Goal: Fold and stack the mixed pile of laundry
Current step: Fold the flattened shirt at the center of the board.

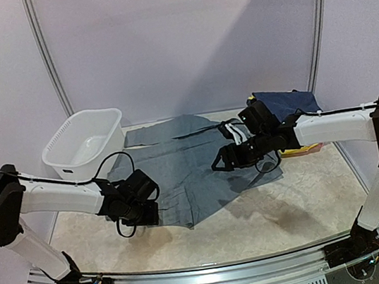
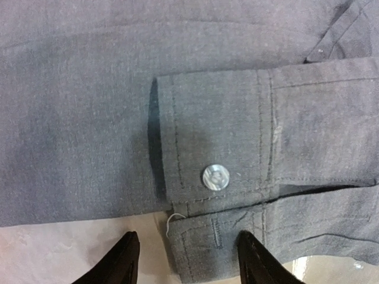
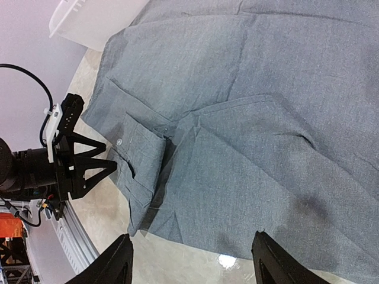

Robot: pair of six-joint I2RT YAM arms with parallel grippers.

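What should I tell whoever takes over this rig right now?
Left gripper: open, fingertips straddling the buttoned cuff at the near left edge of the grey garment, not gripping.
Right gripper: open, hovering above the garment's right part, holding nothing.
Navy garment and yellow cloth lie at the far right, partly hidden by the right arm; white basin far left.
Done: grey garment spread flat.
Left: fold it, then stack all.

A garment [image 1: 186, 164] is spread across the middle of the surface [image 1: 292, 205]. A basin [image 1: 115, 131] is set behind it on the left, folded clothes [image 1: 287, 102] behind it on the right. The left gripper [image 2: 189, 257] is positioned at its near-left edge.
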